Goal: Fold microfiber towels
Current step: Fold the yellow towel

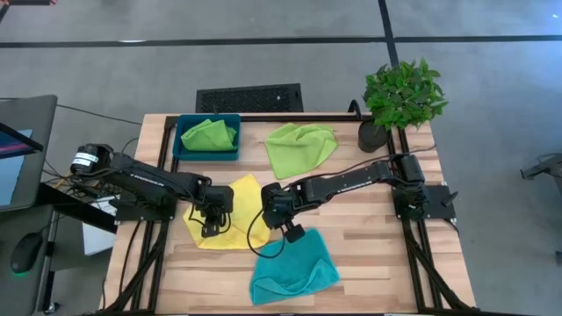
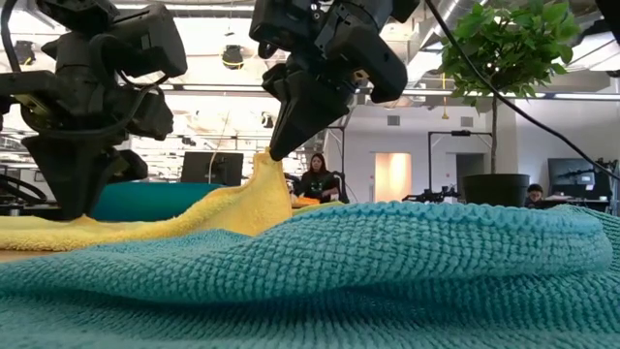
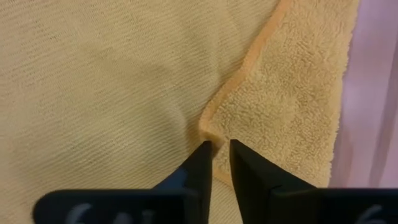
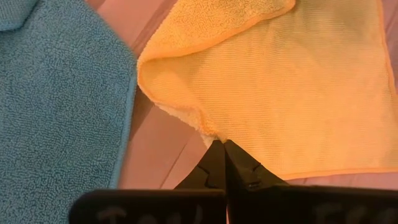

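Note:
The yellow towel [image 1: 235, 211] lies on the wooden table, left of middle, with one part turned over so that its fluffy side [image 3: 292, 93] shows beside the smooth side. My left gripper [image 1: 212, 228] is down on its left part. My right gripper [image 1: 267, 211] is shut on its right side and holds that part up in a peak [image 2: 272, 167]. The teal towel [image 1: 292, 268] lies crumpled at the near edge. One lime green towel [image 1: 301, 146] rests flat at the far middle. Another lime green towel [image 1: 209, 134] lies in the dark-teal tray [image 1: 180, 151]. My left gripper is about to pinch the yellow towel's hemmed edge [image 3: 209, 129] between its two fingertips, and the cloth puckers there. The fingers come steeply from above. Around them the towel lies on the table. My right gripper pinches a bunched bit of the towel's edge [image 4: 210, 133] between its shut fingertips, slanting down from above. That part is lifted off the table. The cloth drapes slack from it down to the tabletop.
A potted plant [image 1: 402, 92] stands at the far right corner. A black frame rail [image 1: 290, 116] runs along the table's far edge. Bare wood [image 1: 378, 237] lies at the near right. In the low view, people sit in the room beyond the table.

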